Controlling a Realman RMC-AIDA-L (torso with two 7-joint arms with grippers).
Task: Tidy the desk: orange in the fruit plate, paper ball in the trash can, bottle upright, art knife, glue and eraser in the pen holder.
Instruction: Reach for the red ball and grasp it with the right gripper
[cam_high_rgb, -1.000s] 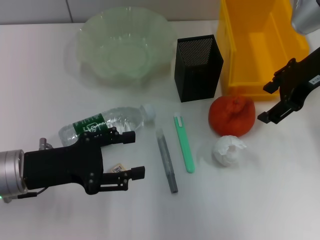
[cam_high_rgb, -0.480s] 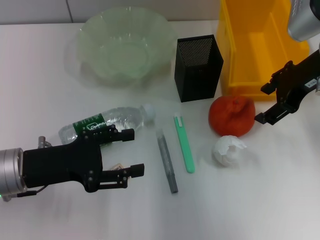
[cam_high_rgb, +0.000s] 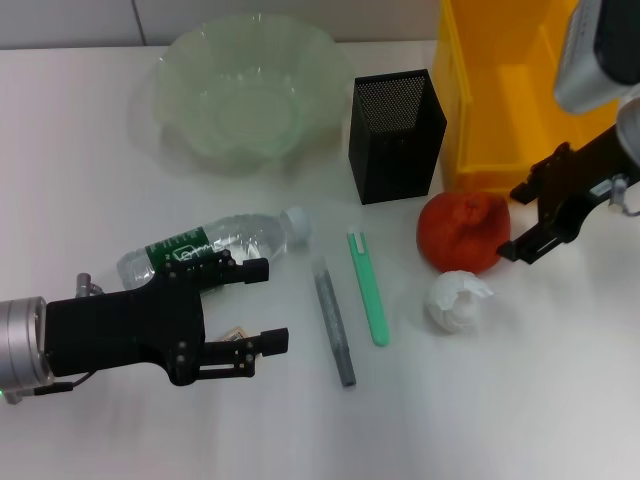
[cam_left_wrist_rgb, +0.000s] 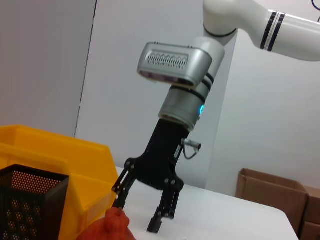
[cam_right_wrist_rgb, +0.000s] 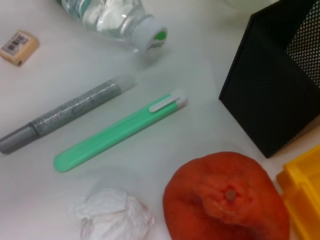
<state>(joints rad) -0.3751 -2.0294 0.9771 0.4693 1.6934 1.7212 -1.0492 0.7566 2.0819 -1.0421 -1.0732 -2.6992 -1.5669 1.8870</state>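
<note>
The trash can (cam_high_rgb: 520, 90) stands at 1 o'clock, the fruit plate (cam_high_rgb: 245, 90) at 11. The right gripper (cam_high_rgb: 520, 222), jaws spread, hangs just beside the orange (cam_high_rgb: 463, 232), at its 3 o'clock. The left gripper (cam_high_rgb: 270, 305) hovers agape over the eraser (cam_right_wrist_rgb: 19, 47) at 8.

Left end effector (cam_high_rgb: 255, 306) lies low at lower left, fingers spread; right end effector (cam_high_rgb: 522, 218) hangs at right edge, fingers apart.

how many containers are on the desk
3: the fruit plate at the far left, the pen holder in the middle, the trash can at the far right.
</note>
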